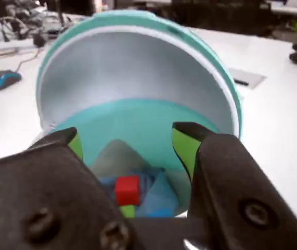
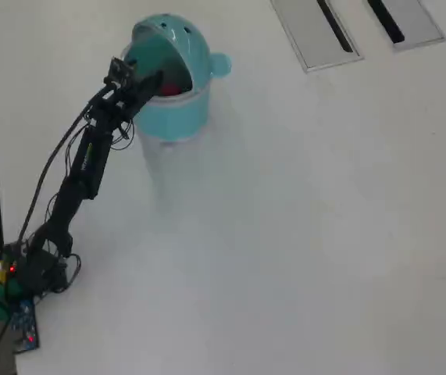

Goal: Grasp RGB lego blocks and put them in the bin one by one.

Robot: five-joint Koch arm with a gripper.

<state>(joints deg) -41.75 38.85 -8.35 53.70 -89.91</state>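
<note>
The light-teal bin (image 1: 218, 78) fills the wrist view, its domed lid (image 1: 138, 67) flipped back so the inside shows. At the bottom lie the red block (image 1: 127, 189), the yellow-green block (image 1: 127, 211) just below it, and a blurred blue block (image 1: 159, 202) to the right. My gripper (image 1: 127, 133) hangs over the bin's mouth, open, with nothing between its green-padded fingers (image 1: 184, 148). In the overhead view the gripper (image 2: 156, 80) reaches into the bin (image 2: 187, 117) at the table's top left, and a bit of red (image 2: 173, 88) shows inside.
Two flat grey panels with black slots (image 2: 316, 31) (image 2: 406, 19) lie at the top right of the overhead view. A blue mouse (image 1: 1, 79) and cables (image 1: 13, 26) sit left of the bin in the wrist view. The arm's base (image 2: 19, 273) is at the lower left.
</note>
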